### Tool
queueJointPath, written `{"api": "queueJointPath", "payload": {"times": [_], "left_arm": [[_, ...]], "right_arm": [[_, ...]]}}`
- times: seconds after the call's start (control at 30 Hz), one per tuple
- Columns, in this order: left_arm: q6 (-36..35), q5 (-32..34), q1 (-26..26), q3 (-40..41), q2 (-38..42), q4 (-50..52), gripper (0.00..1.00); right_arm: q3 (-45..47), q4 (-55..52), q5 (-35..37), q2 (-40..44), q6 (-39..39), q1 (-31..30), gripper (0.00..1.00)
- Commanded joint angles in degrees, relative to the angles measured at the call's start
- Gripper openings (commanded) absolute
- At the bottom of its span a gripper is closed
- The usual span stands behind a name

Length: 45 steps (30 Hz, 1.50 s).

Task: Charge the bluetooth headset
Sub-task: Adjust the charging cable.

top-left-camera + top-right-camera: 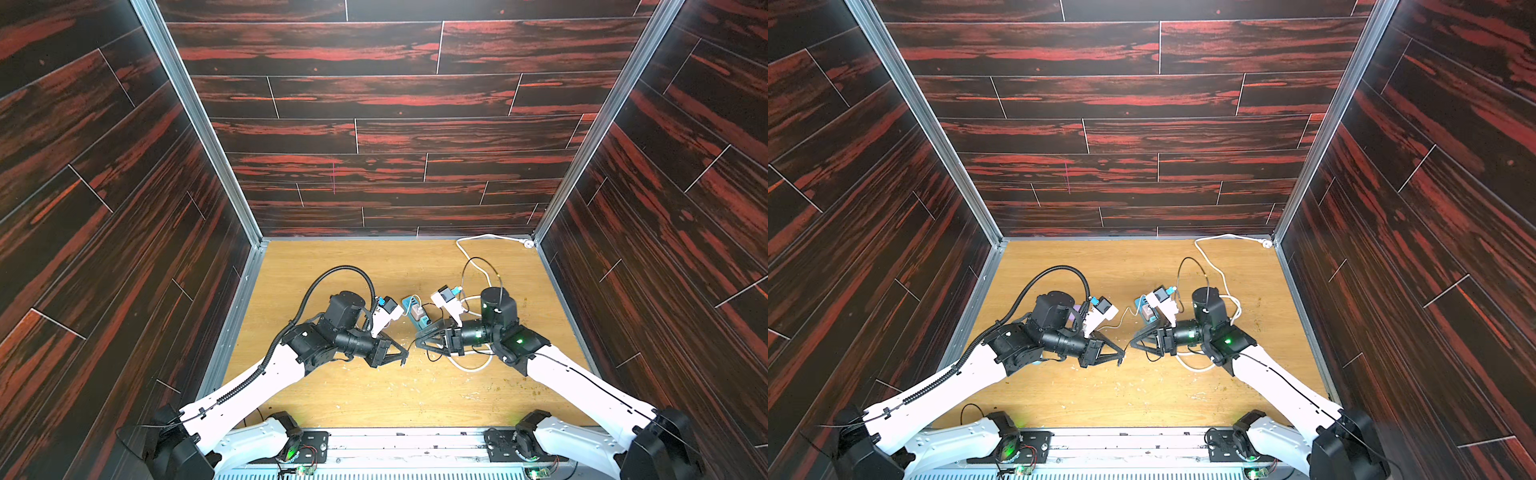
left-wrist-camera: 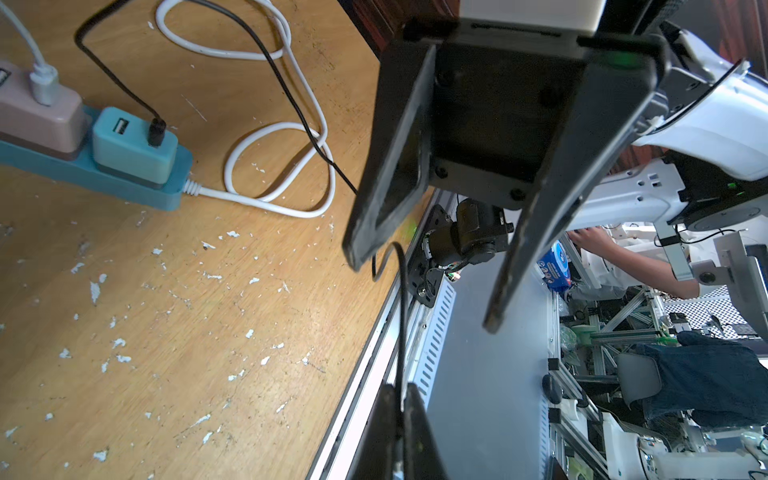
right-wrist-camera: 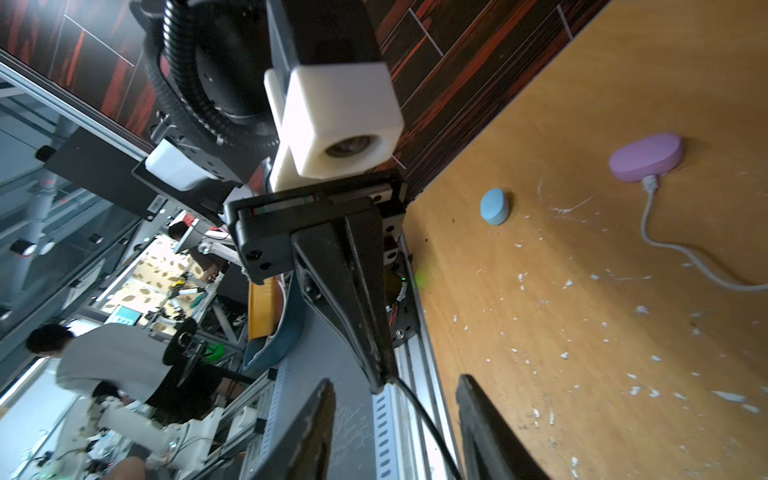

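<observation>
We see the left arm point(image 1: 249, 382) and right arm point(image 1: 582, 380) reach high, tips facing: left gripper point(image 3: 379, 382) pinches the black USB cable point(image 3: 419, 415); right gripper point(image 2: 423, 293) gapes around it.

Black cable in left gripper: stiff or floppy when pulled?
Probably floppy: the black cable loops slackly between the charger and the left gripper. Likely light, and thin enough to twist or slip in the shut jaws.
</observation>
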State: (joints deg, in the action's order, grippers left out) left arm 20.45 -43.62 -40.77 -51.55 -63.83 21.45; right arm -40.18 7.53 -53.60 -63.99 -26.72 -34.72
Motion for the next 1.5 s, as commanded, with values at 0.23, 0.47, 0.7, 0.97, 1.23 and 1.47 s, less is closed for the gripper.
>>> {"api": "queueJointPath", "payload": {"times": [0.23, 0.47, 0.7, 0.97, 1.23, 1.47], "left_arm": [[-2.0, -1.1, 0.0, -1.5, 0.0, 2.0, 0.0], [-1.3, -1.1, 0.0, -0.8, 0.4, 1.0, 0.0], [-0.9, 0.6, -0.1, -0.5, 1.2, 0.6, 0.0], [1.1, 3.8, 0.0, 2.0, 4.1, -1.1, 0.38], [5.5, 2.6, 0.0, 6.0, 7.2, -7.3, 0.44], [7.0, 3.6, 0.0, 7.3, 9.0, -9.0, 0.43]], "right_arm": [[0.1, 2.9, -2.3, -2.0, -0.7, -3.0, 0.28], [0.2, 4.8, -1.6, -2.3, -1.6, -3.9, 0.1], [0.4, 4.4, 1.4, -1.3, -1.1, -4.2, 0.0], [2.3, 9.7, 6.0, 1.4, -4.5, -3.9, 0.0], [3.7, 14.4, 8.3, 3.5, -7.8, -3.0, 0.0], [4.7, 16.4, 8.3, 4.2, -9.3, -2.7, 0.0]]}}
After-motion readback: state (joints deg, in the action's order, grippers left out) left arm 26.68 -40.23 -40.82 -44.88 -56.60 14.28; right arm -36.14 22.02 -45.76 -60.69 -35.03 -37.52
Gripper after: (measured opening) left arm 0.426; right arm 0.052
